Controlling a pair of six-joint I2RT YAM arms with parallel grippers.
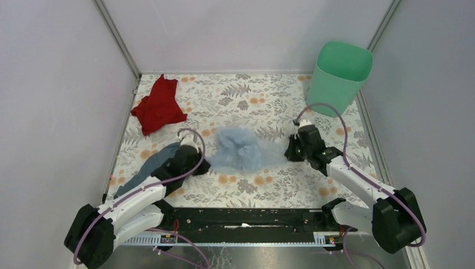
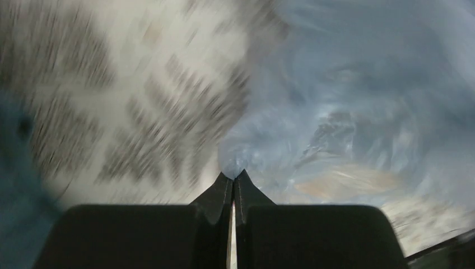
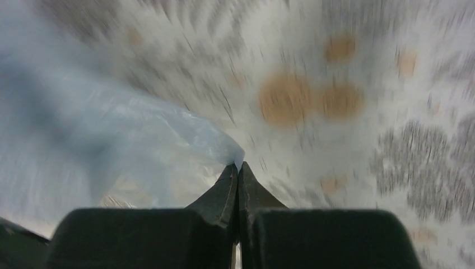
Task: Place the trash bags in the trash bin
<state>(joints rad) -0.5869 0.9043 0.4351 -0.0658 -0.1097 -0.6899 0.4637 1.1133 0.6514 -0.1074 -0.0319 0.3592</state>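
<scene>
Fingers [image 2: 214,195]: left gripper [image 2: 233,175] and right gripper [image 3: 238,168] both pinch trash bags [image 1: 243,150] edges | film light, limp, slippery (grip bunched edges)

Pale lilac-grey walls [image 1: 56,84] enclose the tabletop [image 1: 246,188] on three sides, meeting at thin metal corner posts [image 1: 117,38]. The tabletop carries a cream covering printed with grey ferns and orange flowers (blurred to streaks in both wrist views). A black rail [image 1: 224,216] runs along its near edge. Light is soft and even.
</scene>
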